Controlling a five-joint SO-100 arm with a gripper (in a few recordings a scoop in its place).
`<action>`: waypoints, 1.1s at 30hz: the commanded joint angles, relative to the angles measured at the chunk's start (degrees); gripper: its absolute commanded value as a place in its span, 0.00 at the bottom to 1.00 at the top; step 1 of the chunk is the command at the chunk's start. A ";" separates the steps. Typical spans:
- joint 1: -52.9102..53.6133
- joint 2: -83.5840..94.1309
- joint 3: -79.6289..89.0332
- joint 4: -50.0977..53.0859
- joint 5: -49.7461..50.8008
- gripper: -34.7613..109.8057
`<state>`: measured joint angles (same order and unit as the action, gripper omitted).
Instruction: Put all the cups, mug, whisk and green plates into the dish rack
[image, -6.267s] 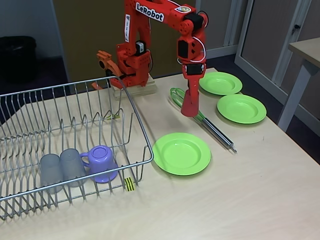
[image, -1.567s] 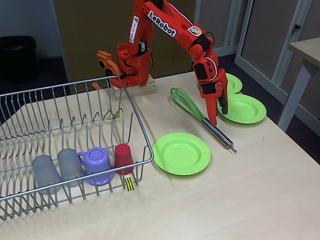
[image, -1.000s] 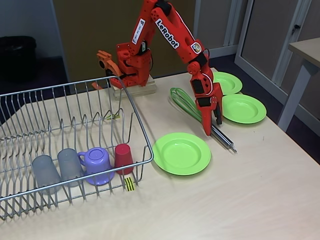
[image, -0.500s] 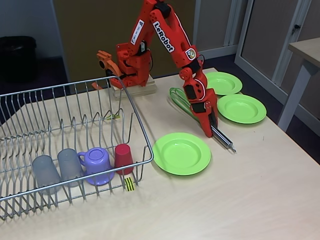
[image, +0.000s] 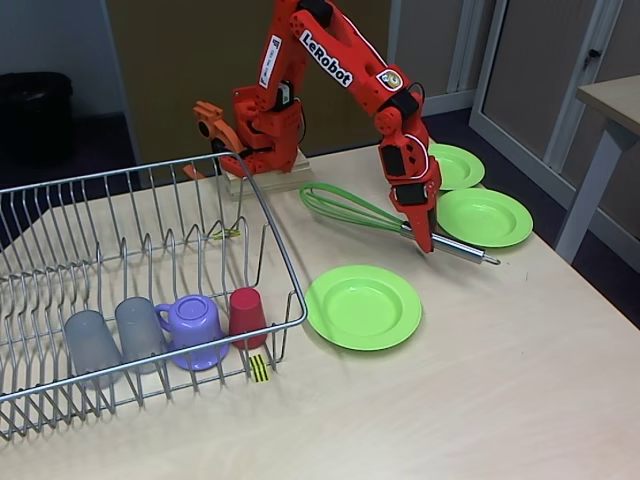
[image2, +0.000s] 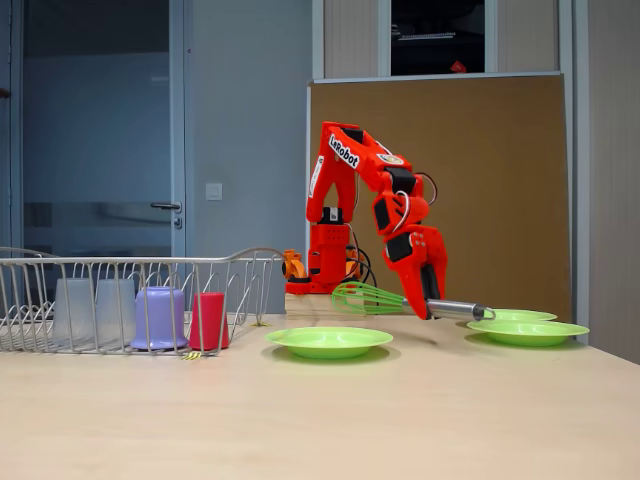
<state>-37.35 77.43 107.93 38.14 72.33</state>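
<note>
The red arm reaches out over the table (image: 520, 400), its gripper (image: 424, 238) closed on the whisk (image: 360, 212) at the joint between the green wire loops and the silver handle; the side-on fixed view shows the gripper (image2: 428, 308) carrying the whisk (image2: 370, 297) roughly level and clear of the tabletop, loops toward the arm's base and handle tip pointing out toward the plates. The fingers overlap each other in both fixed views, so the exact contact on the handle is hard to make out. The dish rack (image: 270, 215) stands at the left of the higher fixed view, its left and lower portions cut off by the picture's edge; inside it, along the near wall, stand two grey cups (image: 88, 342) (image: 138, 330), the purple mug (image: 195, 328) and the red cup (image: 247, 314), all mouth down and close together. In the side-on view the rack (image2: 255, 256) partly veils these same items behind its wires. Three green plates lie flat on the table outside the rack: the nearest plate (image: 363, 305) just beside the rack's corner, a second plate (image: 485, 216) under the whisk's handle end, and a far plate (image: 455, 166) partly hidden behind the arm. In the side-on view the far plate (image2: 520, 315) shows only as a thin edge behind the second plate (image2: 527, 329).
</note>
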 joint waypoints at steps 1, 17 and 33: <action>-1.23 3.34 -7.03 5.98 -2.11 0.24; 8.17 1.93 -42.28 45.70 -44.30 0.24; 41.48 18.28 -50.98 65.74 -92.64 0.24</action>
<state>-2.55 91.32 59.06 101.78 -13.27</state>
